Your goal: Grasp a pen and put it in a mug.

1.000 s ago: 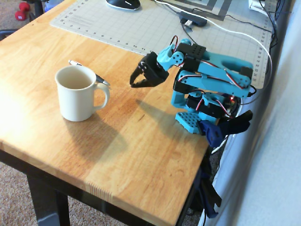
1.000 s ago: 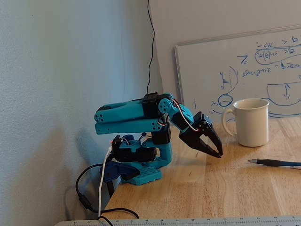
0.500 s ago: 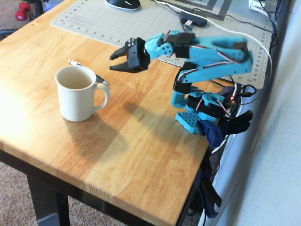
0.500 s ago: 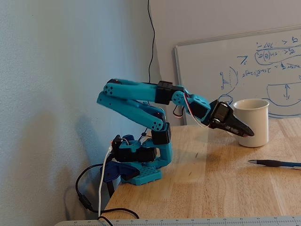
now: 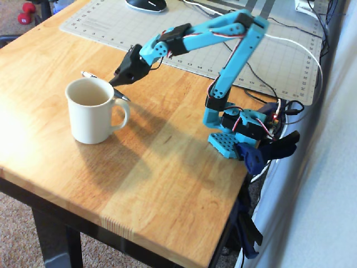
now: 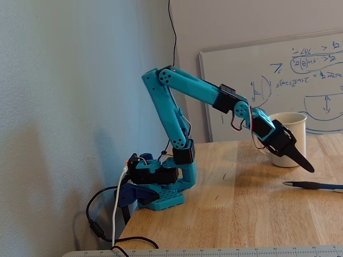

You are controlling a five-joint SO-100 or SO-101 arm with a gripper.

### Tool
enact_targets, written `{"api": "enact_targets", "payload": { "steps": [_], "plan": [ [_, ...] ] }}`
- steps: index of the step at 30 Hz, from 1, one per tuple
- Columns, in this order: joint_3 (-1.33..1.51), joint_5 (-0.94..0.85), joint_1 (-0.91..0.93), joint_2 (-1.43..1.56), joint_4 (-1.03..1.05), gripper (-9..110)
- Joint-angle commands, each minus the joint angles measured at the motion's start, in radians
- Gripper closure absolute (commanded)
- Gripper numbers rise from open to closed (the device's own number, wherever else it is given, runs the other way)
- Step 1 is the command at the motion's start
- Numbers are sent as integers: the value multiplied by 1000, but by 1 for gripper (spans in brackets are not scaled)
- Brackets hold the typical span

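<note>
The cream-white mug stands upright on the wooden table, its handle pointing right in the overhead view. The dark pen lies flat on the table just behind the mug, which hides its middle; only its two ends show. From the fixed view the pen lies in front of the mug. My gripper hangs tilted downward just above the pen's end by the handle, not touching it. In the fixed view my gripper looks like one narrow black point, so the gap between its fingers does not show. Nothing is held.
A grey cutting mat with a mouse and cables covers the table's far side. My blue arm base is clamped at the right edge. A whiteboard leans against the wall behind the mug.
The arm has stretched up and out from its folded pose. The gripper swung towards the mug and came near the pen's end. Mug and pen have not moved.
</note>
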Motion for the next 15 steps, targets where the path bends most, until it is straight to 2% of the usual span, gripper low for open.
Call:
{"api": "enact_targets", "payload": {
  "steps": [1, 15],
  "plan": [
    [-110, 51, 6, -69, -20, 84],
    [-121, 46, -5, -212, -17, 84]
  ]
}}
